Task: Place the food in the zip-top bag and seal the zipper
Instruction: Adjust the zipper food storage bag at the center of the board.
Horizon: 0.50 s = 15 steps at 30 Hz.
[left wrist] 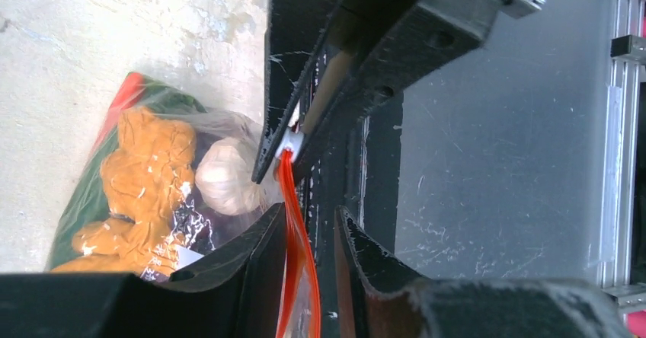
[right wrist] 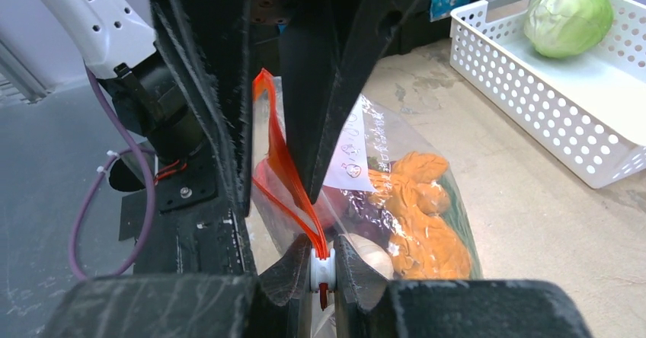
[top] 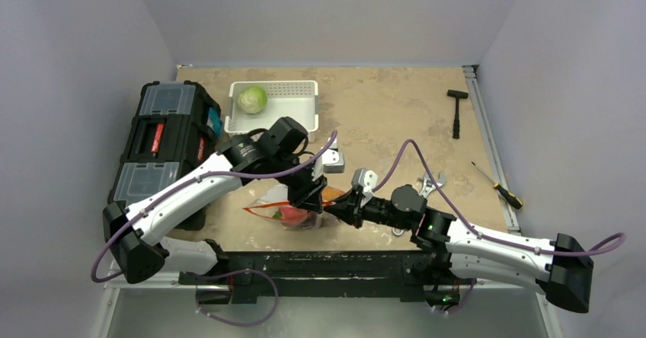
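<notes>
The clear zip-top bag (top: 283, 210) lies near the table's front edge, between both grippers. Through its plastic I see food: an orange carrot (left wrist: 145, 170), a white garlic bulb (left wrist: 228, 174) and something dark red. The orange-red zipper (right wrist: 286, 163) stands up from the bag. My right gripper (right wrist: 323, 250) is shut on the zipper's white slider (right wrist: 323, 271). My left gripper (left wrist: 312, 212) is open around the zipper strip (left wrist: 293, 239), which lies against one finger with a gap to the other. In the top view the left gripper (top: 308, 201) and the right gripper (top: 335, 205) almost meet.
A white slotted basket (top: 293, 88) at the back holds a green cabbage (top: 252, 99). A black toolbox (top: 164, 136) stands at the left. A hammer (top: 456, 113), a screwdriver (top: 497, 186) and a wrench (top: 430, 184) lie to the right.
</notes>
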{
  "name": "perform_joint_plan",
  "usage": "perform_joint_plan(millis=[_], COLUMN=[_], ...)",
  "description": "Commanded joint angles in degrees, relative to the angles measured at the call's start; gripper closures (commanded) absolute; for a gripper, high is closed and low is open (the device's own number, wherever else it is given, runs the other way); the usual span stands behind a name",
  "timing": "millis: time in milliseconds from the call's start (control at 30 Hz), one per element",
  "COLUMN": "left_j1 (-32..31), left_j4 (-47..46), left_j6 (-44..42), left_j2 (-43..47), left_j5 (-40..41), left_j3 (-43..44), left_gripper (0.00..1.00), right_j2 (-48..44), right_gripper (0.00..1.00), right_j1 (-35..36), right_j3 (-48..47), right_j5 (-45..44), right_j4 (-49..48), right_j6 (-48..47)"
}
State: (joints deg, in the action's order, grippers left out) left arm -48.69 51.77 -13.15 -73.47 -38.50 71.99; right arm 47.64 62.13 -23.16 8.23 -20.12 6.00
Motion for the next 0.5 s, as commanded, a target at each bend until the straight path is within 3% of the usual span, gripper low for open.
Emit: perform_joint_plan(millis=[0, 100, 200, 467], left_j1=[1.33, 2.67, 3.34, 6.19], left_j4=[3.78, 4.37, 4.28, 6.47], left_j6=[-1.49, -1.57, -1.60, -4.67], left_j2=[-2.86, -4.09, -4.25, -4.58], left_j5=[-3.21, -3.27, -2.86, -5.08], left_j3=[3.88, 4.36, 4.48, 4.61], left_gripper=[0.75, 0.85, 0.88, 0.74], right_j2=[0.34, 0.35, 0.43, 1.48], right_gripper=[1.00, 1.00, 1.00, 1.00], right_j1=[-0.08, -0.08, -0.07, -0.07], right_j3=[-2.91, -2.88, -2.90, -2.95], right_j5=[0.38, 0.38, 0.46, 0.65], right_j4=[-2.14, -2.18, -2.19, -2.79], right_j6=[-0.44, -0.45, -0.44, -0.54])
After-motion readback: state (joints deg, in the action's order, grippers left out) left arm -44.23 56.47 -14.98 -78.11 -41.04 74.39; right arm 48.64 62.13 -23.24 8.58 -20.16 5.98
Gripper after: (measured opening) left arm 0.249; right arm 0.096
